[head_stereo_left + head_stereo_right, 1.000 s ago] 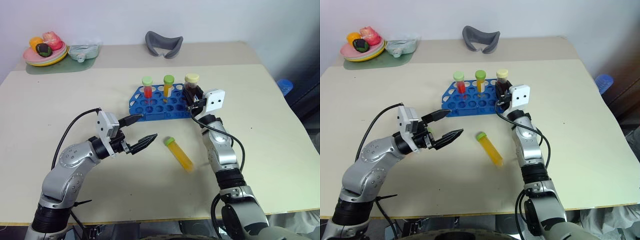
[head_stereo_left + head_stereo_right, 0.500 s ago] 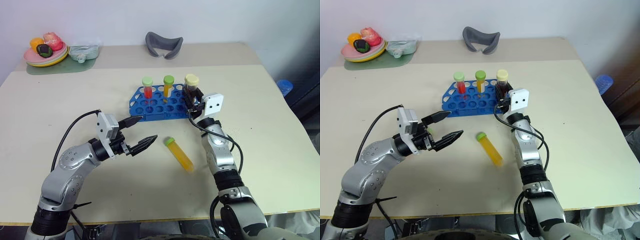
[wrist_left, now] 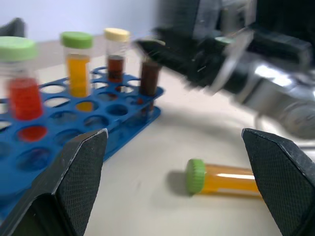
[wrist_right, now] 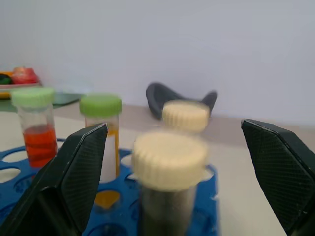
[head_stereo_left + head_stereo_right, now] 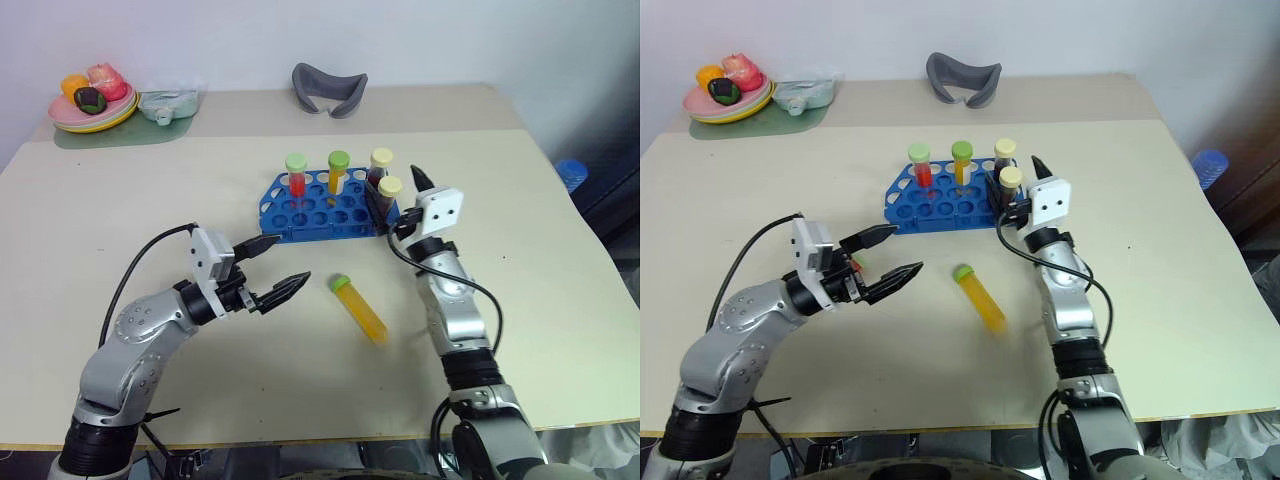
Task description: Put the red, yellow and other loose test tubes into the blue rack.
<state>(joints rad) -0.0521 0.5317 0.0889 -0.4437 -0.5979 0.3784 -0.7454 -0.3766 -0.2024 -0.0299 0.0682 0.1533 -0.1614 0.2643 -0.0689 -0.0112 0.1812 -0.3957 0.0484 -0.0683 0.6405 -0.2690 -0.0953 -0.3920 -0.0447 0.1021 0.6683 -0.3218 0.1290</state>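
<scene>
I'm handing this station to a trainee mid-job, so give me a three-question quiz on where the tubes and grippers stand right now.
1. How many tubes stand upright in the blue rack?
2. True or false: the right gripper is clamped on the cream-capped tube at the rack's right end.
3. Which tube is left to load? A: the red tube with pale green cap. B: the yellow-orange tube lying on the table. C: neither.

Key
1. Four: the red one, a yellow-orange one and two dark cream-capped ones, the second further back.
2. False; its jaws are open beside that tube. The left gripper is open too.
3. B.
</scene>
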